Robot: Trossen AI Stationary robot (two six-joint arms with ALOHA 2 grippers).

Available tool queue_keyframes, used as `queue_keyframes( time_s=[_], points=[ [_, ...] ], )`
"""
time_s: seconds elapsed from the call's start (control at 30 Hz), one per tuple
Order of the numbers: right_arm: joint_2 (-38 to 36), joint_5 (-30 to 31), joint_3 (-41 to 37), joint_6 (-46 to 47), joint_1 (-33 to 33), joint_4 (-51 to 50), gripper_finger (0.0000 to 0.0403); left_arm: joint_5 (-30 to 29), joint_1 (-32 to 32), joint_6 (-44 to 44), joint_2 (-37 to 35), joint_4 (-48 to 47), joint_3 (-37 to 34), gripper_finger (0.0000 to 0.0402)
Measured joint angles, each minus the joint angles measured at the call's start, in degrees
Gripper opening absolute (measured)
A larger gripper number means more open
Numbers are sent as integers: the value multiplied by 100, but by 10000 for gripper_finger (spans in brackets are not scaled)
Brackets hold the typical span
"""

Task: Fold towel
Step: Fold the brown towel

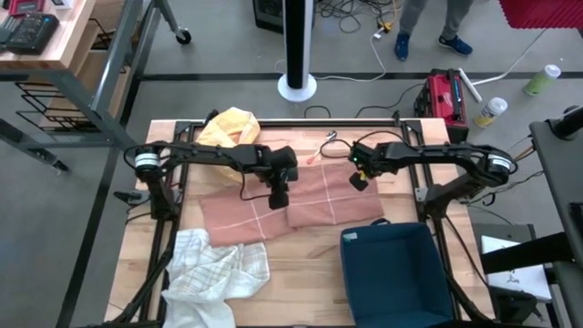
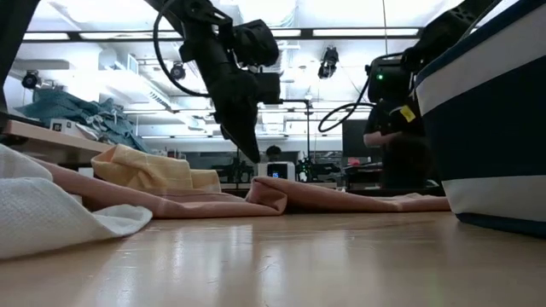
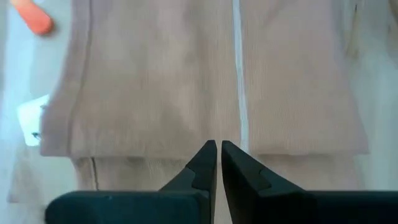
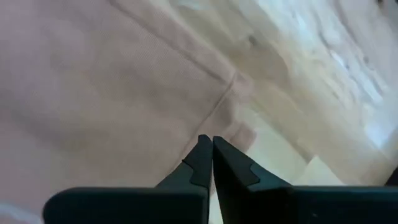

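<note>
The pink towel with thin white stripes lies on the wooden table, with a raised ridge across its middle. In the left wrist view an upper layer's edge lies over a lower layer. My left gripper is shut and hangs clear above the towel's middle, its fingers well off the cloth. My right gripper is shut too and stands low over the towel's far right part, beside a hemmed corner. My right gripper points steeply down at the towel near its hemmed corner. No cloth shows between the shut fingers. I cannot tell whether the fingertips touch the cloth.
A yellow towel is bunched at the table's far left. A white waffle towel lies at the near left. A dark blue bin stands at the near right, close to the pink towel. An orange-tipped tool lies beyond the towel.
</note>
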Motion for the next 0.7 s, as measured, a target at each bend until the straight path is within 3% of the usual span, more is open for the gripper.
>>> queue_keyframes(
  time_s=[0.27,0.47,0.7],
  points=[
    [65,-5,-7,-37,-346,109,76,-232,11,-29,3,-46,-7,8],
    [369,6,-54,-23,-348,341,129,-723,42,-131,-235,-577,-7,56],
    [718,253,-51,17,-388,716,160,-1199,61,-159,-613,-757,-4,117]
  ],
)
